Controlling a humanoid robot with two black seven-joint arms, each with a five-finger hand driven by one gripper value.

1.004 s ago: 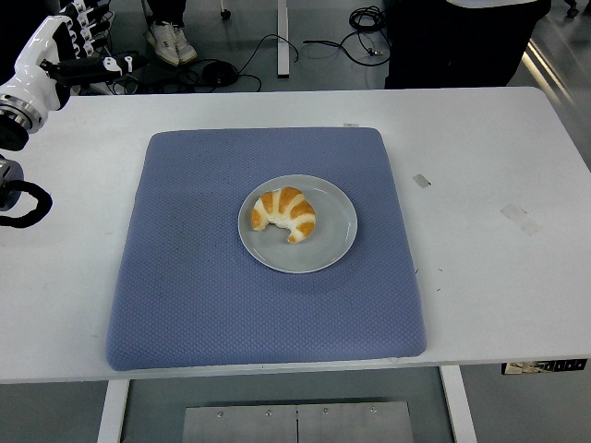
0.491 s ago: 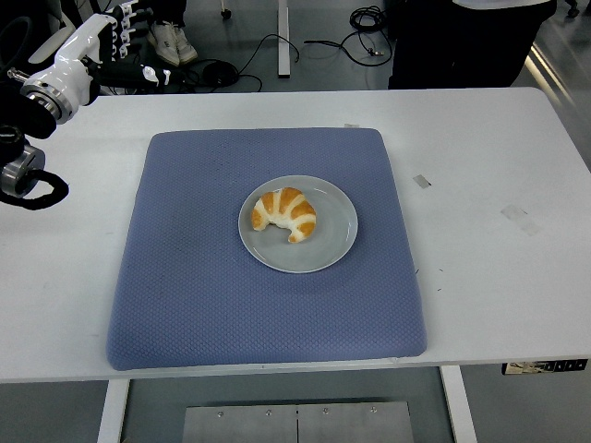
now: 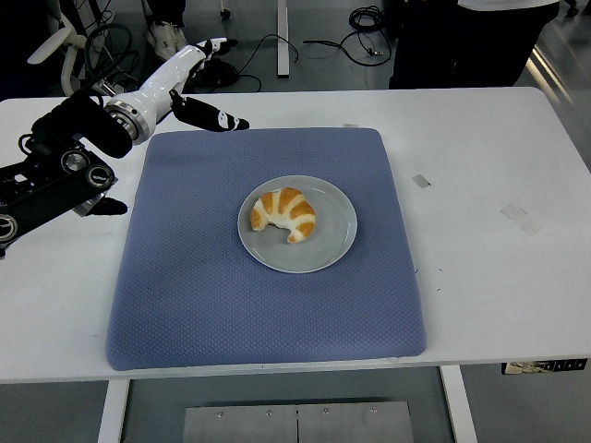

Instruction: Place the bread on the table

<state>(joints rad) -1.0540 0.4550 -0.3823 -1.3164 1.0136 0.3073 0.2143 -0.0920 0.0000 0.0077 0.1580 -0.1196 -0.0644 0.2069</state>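
Head view is showing the light, crushable bread (image 3: 284,213) sitting on the plate (image 3: 338,240), best pinched gently across its thick middle, while the left hand (image 3: 189,83) is hovering with fingers spread, gripping nothing.

Bright, even overhead light; img sharp, no blur. Soft shadow under the left hand (image 3: 189,78). Mild glare on floor, far right of hand.

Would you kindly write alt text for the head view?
A croissant lies on a grey plate at the middle of a blue mat on a white table. The robot's left hand, fingers open, reaches in over the mat's far left corner.
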